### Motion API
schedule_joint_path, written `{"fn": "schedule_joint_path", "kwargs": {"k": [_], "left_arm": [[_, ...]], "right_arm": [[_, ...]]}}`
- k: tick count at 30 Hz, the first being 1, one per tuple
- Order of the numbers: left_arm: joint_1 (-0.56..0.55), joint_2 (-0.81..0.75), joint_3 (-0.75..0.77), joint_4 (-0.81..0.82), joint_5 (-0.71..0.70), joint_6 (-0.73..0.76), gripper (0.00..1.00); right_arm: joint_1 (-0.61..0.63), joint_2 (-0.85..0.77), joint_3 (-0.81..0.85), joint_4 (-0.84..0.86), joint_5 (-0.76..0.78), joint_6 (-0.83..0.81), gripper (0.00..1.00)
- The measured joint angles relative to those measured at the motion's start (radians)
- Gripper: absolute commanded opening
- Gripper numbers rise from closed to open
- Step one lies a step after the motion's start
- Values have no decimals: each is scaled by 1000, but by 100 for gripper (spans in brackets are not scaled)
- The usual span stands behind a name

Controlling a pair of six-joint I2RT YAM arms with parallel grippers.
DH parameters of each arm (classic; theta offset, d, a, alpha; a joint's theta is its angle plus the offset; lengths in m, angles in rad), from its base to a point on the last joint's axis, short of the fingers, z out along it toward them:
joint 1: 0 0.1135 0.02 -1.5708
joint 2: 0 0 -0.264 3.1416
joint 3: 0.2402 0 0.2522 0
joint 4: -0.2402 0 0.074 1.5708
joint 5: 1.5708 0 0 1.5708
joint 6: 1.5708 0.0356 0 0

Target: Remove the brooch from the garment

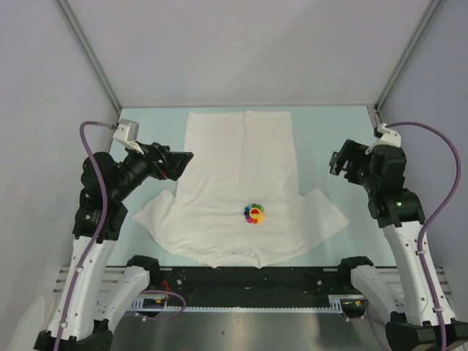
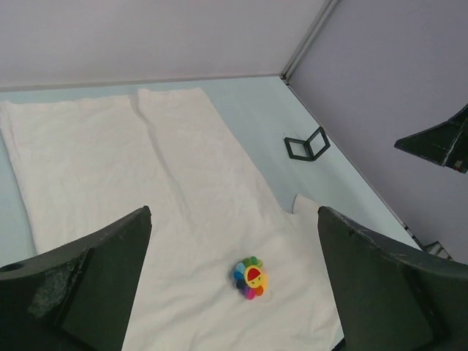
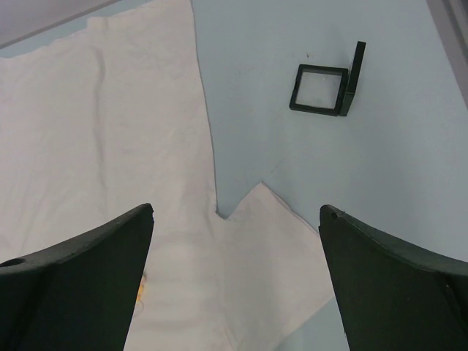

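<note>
Two dark fingers of the left gripper fill the bottom of its wrist view, spread wide with nothing between them. Same for the right gripper: wide apart, holding nothing. We count two arms, two grippers, one garment, one brooch, one small black square frame. Garment lies flat on the pale blue table, sleeves out to both sides, neck toward the arm bases. Brooch sits on the garment near the neck end, about mid-width, well apart from both grippers. Left arm is raised and bent at the elbow, its gripper aimed across at the garment, at the garment's left edge on the far side of the left sleeve. Right arm is folded upright, gripper aimed leftward, over bare table beside the right sleeve. Frame lies on the table off the garment's right edge, not touching it
</note>
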Motion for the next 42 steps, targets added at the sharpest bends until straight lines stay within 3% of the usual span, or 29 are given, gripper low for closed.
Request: {"fn": "schedule_joint_path", "kwargs": {"k": [9, 16, 20, 25, 31, 42], "left_arm": [[0, 66, 0, -2, 26, -10, 97], [-14, 164, -116, 96, 159, -103, 86], [-140, 251, -266, 165, 175, -177, 81], [-353, 332, -388, 244, 137, -234, 78], [-468, 424, -432, 357, 63, -278, 75], [-528, 603, -432, 454, 10, -285, 75]], "right_arm": [[137, 36, 2, -24, 58, 9, 100], [437, 200, 4, -17, 161, 55, 100], [643, 279, -48, 70, 177, 105, 100], [785, 356, -151, 190, 148, 167, 100], [836, 414, -216, 264, 135, 225, 98], [829, 373, -280, 348, 122, 289, 89]]}}
